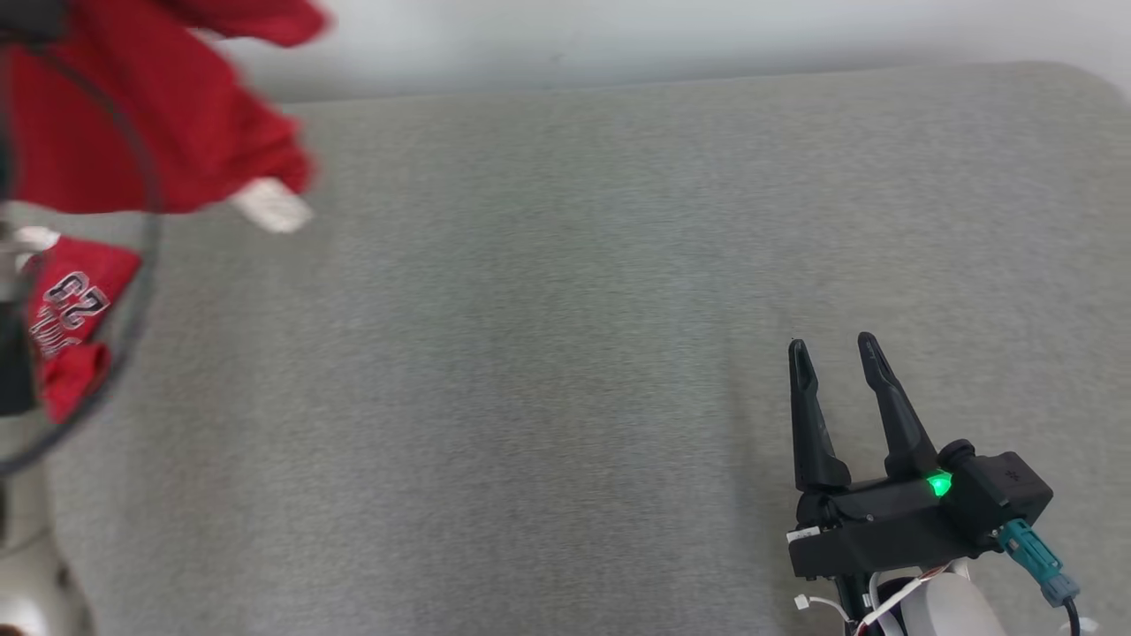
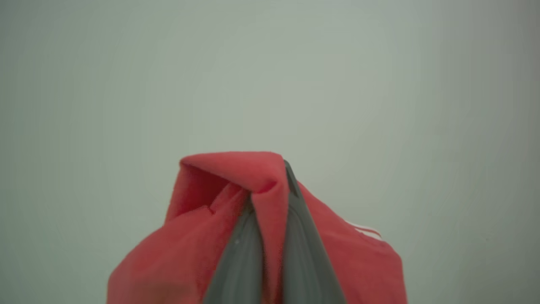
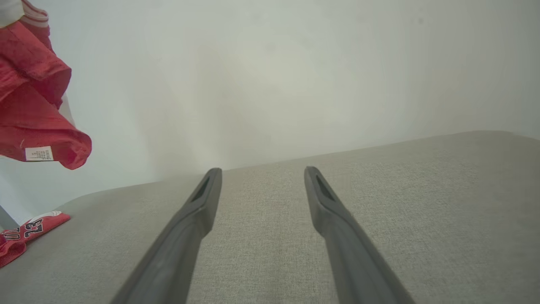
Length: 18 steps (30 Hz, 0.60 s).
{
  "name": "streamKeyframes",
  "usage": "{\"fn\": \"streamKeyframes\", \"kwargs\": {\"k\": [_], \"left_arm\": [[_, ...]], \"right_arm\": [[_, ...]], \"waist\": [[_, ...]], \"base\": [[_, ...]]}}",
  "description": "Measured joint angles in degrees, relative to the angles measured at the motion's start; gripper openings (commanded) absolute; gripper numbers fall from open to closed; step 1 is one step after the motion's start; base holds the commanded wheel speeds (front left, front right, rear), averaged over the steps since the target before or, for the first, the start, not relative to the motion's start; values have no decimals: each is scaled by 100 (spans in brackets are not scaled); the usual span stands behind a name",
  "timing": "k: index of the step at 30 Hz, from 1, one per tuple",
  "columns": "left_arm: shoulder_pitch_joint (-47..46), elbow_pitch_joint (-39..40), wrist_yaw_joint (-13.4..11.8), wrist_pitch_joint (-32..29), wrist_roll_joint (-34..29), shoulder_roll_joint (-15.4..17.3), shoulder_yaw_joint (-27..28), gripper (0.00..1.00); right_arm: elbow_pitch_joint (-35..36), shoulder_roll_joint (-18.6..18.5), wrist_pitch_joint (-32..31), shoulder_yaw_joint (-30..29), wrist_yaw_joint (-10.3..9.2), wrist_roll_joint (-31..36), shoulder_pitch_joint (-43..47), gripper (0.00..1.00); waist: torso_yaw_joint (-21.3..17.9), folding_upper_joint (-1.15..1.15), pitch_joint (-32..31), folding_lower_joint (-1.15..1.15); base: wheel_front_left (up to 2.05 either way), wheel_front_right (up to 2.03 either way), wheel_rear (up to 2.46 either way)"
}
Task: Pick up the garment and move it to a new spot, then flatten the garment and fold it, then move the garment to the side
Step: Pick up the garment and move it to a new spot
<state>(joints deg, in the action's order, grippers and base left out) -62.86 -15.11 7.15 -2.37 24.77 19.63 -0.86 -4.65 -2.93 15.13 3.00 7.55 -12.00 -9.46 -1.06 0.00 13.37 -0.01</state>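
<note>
Two dark fingers (image 2: 303,253) of the left gripper (image 2: 270,185) are clenched together on a fold of the red garment (image 2: 190,236). The cloth is pinched between them, wraps over one fingertip and drapes down both sides, held up against a plain pale wall (image 2: 379,84).

Two fingers (image 3: 185,236) of the right gripper (image 3: 262,170) stand wide apart with nothing between them. They touch nothing and point across the grey cloth surface (image 3: 422,211). From the head camera the right gripper (image 1: 832,343) sits at the lower right over that surface (image 1: 565,353), well apart from the garment, with one green light (image 1: 938,483) lit on its body and one blue-green plug (image 1: 1038,552) at its side.

Two garments are in sight at the far left, one blurred and raised above the surface. A second red patch printed with the number 23 (image 1: 71,309) lies lower at the left edge; from the right wrist camera that patch (image 3: 29,228) rests on the surface near its left end, below the raised part (image 3: 33,114). One white label (image 3: 39,153) hangs at the hem of the raised part, and white trim shows at its top edge.
</note>
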Motion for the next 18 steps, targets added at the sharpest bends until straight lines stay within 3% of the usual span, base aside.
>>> {"fn": "streamKeyframes", "kwargs": {"k": [11,18], "left_arm": [[495,568,-75,-359,11,-984,-960,0],[1328,69,-158,-276,-8,-1192,-1295,0]], "right_arm": [[-53,-1,1,27,0,-247,38,100],[-70,-3,0,54,0,-300,42,100]], "waist": [[-860,0,-49,0],[-1352,0,-8,0]], "base": [[0,0,0],[0,0,0]]}}
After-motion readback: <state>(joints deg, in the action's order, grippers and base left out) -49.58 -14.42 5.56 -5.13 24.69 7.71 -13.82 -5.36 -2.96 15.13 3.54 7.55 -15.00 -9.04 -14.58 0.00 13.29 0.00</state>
